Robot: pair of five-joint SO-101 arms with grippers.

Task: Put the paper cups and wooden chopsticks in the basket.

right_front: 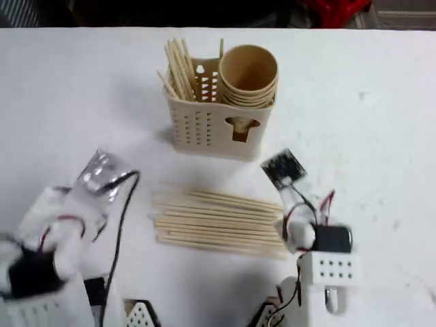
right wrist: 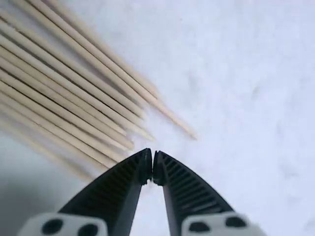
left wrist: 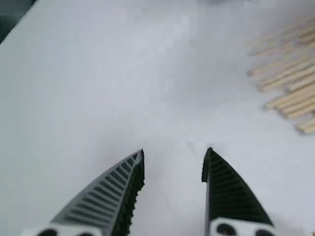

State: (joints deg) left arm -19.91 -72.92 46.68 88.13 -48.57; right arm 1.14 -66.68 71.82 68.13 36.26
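A cream perforated basket [right_front: 197,126] stands at the table's far middle. A stack of paper cups [right_front: 248,71] sits in one of its compartments and several wooden chopsticks [right_front: 178,68] stand upright in the other. More loose chopsticks [right_front: 218,221] lie in a flat row in front of the basket. My right gripper [right wrist: 151,166] is shut with nothing in it, just past the tips of the loose chopsticks [right wrist: 74,93]; from above, this right gripper [right_front: 283,167] sits at the row's right end. My left gripper [left wrist: 174,158] is open over bare table, left of the loose chopsticks [left wrist: 290,78].
The white table [right_front: 368,102] has free room on both sides of the basket. A black cable [right_front: 121,225] trails from the left arm [right_front: 48,238] towards the front edge. The right arm's body [right_front: 327,255] sits near the front edge.
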